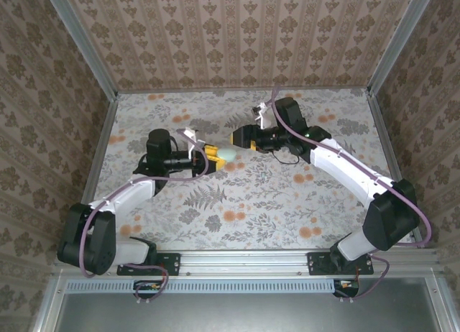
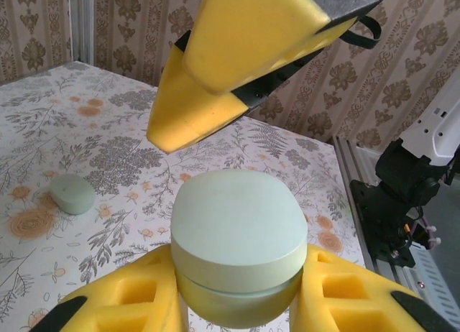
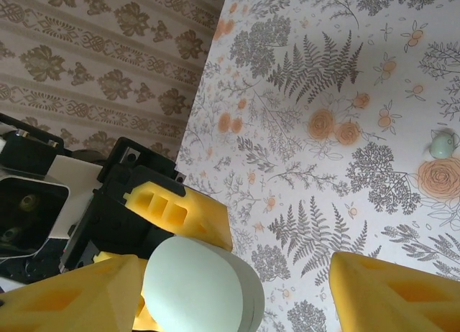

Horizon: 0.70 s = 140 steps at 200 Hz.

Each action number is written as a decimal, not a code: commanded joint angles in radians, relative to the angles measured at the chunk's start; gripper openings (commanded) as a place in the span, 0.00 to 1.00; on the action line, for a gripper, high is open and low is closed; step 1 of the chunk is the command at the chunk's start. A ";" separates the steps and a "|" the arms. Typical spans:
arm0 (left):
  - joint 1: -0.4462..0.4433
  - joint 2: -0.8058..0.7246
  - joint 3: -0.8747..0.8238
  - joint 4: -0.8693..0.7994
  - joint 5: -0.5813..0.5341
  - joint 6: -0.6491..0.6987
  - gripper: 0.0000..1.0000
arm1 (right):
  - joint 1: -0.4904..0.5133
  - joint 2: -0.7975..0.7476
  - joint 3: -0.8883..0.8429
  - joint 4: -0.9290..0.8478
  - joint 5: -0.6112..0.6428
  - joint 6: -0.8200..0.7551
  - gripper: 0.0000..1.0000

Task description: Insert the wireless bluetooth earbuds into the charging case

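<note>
Your left jaws are closed on the charging case (image 2: 237, 238), pinching it low on both sides and holding it over the middle of the worktop (image 1: 287, 203). The seam between its halves looks shut. Your right jaws stand wide open with nothing in them. One yellow pad (image 3: 72, 296) sits just beside the case's rounded end and the other is well off to the side. The step in hand appears to be raising the lid, so bring one right fingertip to the seam on the side away from the hinge and lift gently rather than squeezing across the whole shell. I cannot tell from here which side the hinge is on, so check before you push. Hold the left grip firm but low, so it does not clamp the lid shut. What seems to be a small mint-green earbud (image 2: 72, 194) lies on the worktop well apart from the case, so avoid sweeping it aside as you move.
</note>
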 commanded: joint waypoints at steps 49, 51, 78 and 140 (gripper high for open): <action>0.055 0.048 0.065 0.027 0.068 -0.169 0.00 | -0.004 -0.010 -0.003 -0.019 0.003 -0.008 0.70; 0.056 0.049 0.067 0.035 0.069 -0.187 0.00 | -0.003 -0.011 -0.005 -0.022 0.006 -0.010 0.70; 0.060 0.053 0.157 0.005 0.044 -0.348 0.00 | -0.005 -0.039 -0.042 -0.063 0.046 -0.027 0.70; 0.094 0.163 0.359 -0.606 -0.035 -0.212 0.00 | -0.002 -0.034 -0.050 -0.069 0.071 -0.023 0.69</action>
